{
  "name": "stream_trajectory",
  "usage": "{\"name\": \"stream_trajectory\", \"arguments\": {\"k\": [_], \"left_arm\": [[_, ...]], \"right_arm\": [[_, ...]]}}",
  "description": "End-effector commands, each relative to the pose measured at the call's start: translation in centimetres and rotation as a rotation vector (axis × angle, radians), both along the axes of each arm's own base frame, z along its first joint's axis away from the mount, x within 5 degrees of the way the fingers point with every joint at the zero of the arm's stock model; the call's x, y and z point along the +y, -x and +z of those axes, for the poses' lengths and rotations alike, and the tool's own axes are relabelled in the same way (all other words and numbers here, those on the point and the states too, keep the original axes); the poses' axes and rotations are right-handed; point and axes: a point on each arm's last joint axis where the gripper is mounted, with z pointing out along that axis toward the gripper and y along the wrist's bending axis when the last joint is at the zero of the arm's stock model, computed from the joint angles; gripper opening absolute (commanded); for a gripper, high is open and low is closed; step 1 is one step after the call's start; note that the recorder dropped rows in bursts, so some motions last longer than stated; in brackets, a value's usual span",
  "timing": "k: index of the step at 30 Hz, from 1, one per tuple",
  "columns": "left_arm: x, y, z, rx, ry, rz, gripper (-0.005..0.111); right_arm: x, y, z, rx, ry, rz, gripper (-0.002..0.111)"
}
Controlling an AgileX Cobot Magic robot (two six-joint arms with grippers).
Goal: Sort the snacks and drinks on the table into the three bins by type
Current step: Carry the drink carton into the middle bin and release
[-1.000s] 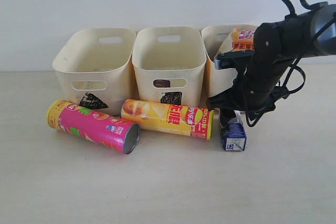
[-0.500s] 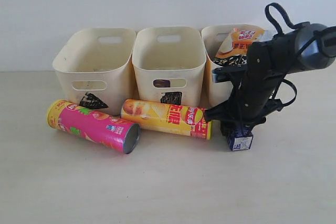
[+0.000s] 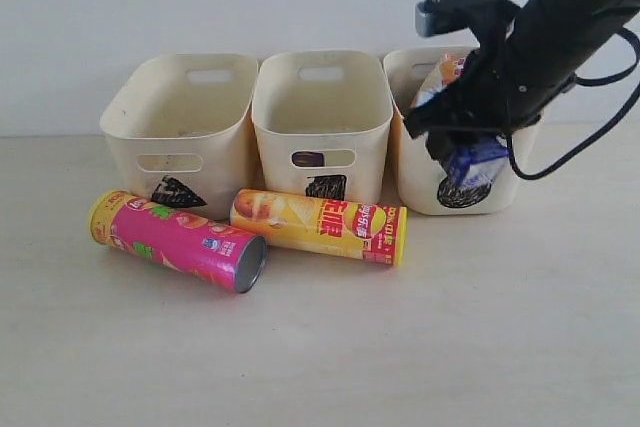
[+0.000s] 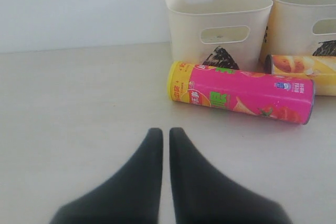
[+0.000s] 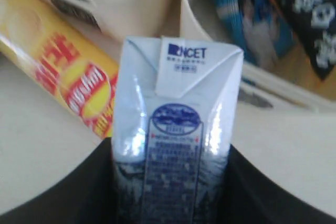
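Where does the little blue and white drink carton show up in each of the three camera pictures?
Exterior view: the small dark blue and white drink carton hangs in the right gripper, in front of the right-hand cream plastic bin.
Left wrist view: not in it.
Right wrist view: it fills the middle of the picture.
Shared landmark: the long yellow-red chip tube, lying on its side, seen in all three views.

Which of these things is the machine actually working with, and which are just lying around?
Part of the job: magenta chip tube, yellow-red chip tube, blue-and-white carton, orange bag, three cream bins.
Just lying about: nothing I can see.
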Motion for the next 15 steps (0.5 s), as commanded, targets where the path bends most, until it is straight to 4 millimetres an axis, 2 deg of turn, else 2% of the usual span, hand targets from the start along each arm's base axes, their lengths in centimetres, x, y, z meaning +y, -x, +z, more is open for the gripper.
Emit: {"name": "stream_trajectory", "arguments": {"k": [1,7,15], "left_arm": [[0.0,0.0,-0.1,0.000,0.018,-0.001,0.004],[0.0,0.0,-0.1,0.000,0.018,-0.001,0.004],[0.0,0.0,-0.1,0.000,0.018,-0.001,0.004]], "right_arm": [[1.8,-1.4,2.1,-0.187,-0.188,0.053,0.000],[3.8,-5.2,2.9,-0.266,-0.271,0.102,0.000],[6.1,-10.5,1.8,-0.295,-0.308,0.115,0.000]]}}
